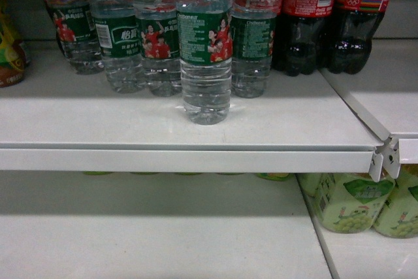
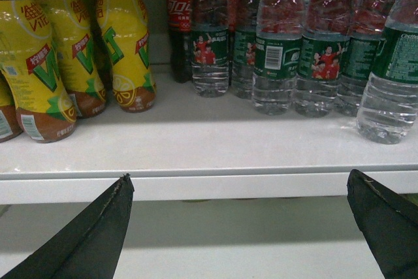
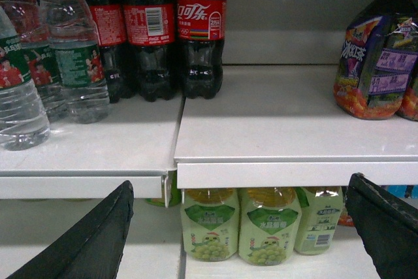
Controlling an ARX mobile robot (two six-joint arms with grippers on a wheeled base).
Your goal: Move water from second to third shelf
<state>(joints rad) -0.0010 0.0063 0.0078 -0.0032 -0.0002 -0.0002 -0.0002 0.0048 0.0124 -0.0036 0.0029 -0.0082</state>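
1. While several like bottles stand in a row behind it, the water [image 1: 206,57] to be moved is, by my judgement, the one standing alone and forward, at upper centre of the head view, upright on the upper shelf [image 1: 196,136], its long axis vertical and its cap cut off by the top of the frame.
2. Seen from the left wrist, that same bottle sits at the far right edge of the frame, up and to the right of the left tool [image 2: 241,227]; from the right wrist it sits at the far left edge, up and to the left of the right tool [image 3: 241,227].
3. Both tools show only two dark finger tips at the bottom corners of their own views, spread wide with nothing between them; both sit low, about level with the shelf's front lip.
4. Neither arm appears in the head view, so which one is nearer I cannot tell; the bottle lies roughly between them.
5. Below, the lower shelf [image 1: 157,240] shows bare white at centre, with pale green bottles [image 1: 353,204] at lower right.
6. Which shelf counts as third cannot be judged; only two show.
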